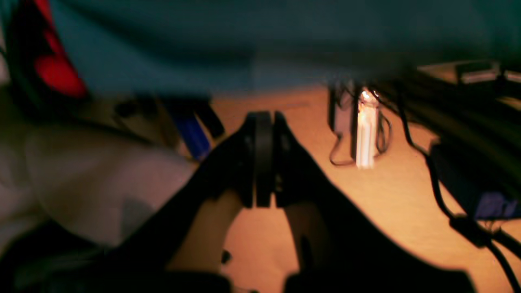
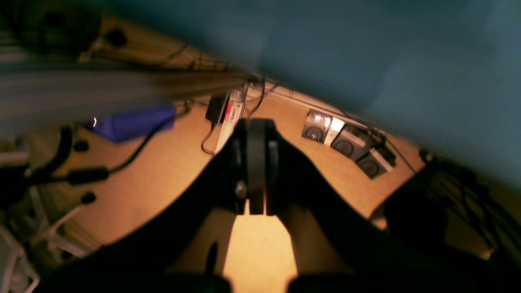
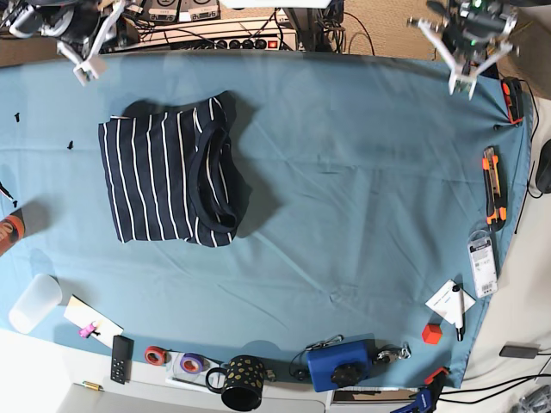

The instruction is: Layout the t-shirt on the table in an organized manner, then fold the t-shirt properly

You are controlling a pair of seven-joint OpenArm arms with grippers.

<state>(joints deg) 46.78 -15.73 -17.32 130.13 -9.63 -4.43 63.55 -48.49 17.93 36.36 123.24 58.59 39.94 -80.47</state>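
Robotics lab, power strip [image 3: 225, 40], tangled cables [image 3: 357, 30], utility knife [image 3: 492, 188]

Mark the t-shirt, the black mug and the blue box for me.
t-shirt [image 3: 159, 181], base view, on the striped body panel.
black mug [image 3: 244, 382], base view, on its dotted side near the rim.
blue box [image 3: 340, 361], base view, on its top face.

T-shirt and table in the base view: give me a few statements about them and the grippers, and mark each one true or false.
1. The t-shirt lies folded on the table. True.
2. The left gripper holds the shirt. False: it is shut on nothing.
3. The right gripper is wide open. False: it is shut.
4. A black mug with dots stands at the table's near edge. True.
5. The shirt is plain red. False: navy with white stripes.
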